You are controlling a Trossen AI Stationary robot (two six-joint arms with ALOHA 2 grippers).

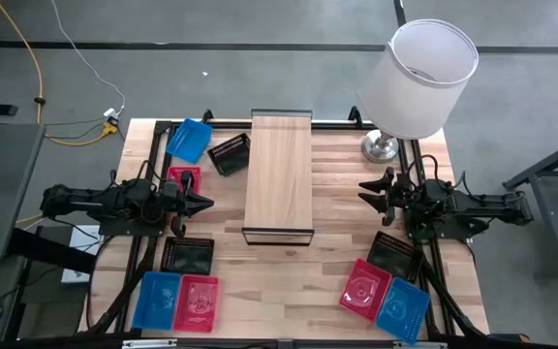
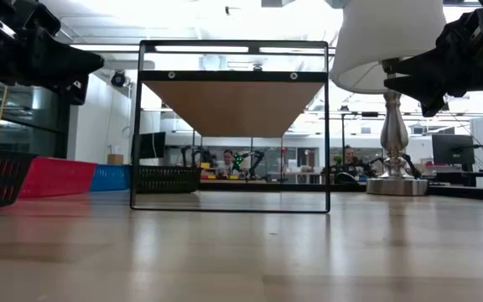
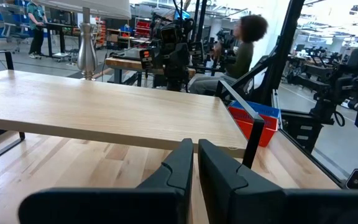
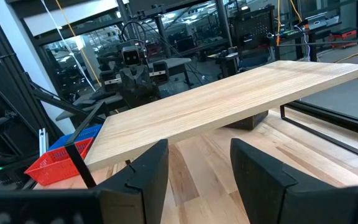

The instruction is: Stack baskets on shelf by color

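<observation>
On the shelf nothing yet; baskets all wait on the table; left gripper closed and empty, right gripper open and empty.

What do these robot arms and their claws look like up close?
Both arms are dark, near-black, built of jointed segments, with thin cables along them. The left gripper and right gripper each end in two chunky, matte black fingers with angled, flat-faced tips. No markings show.
</observation>
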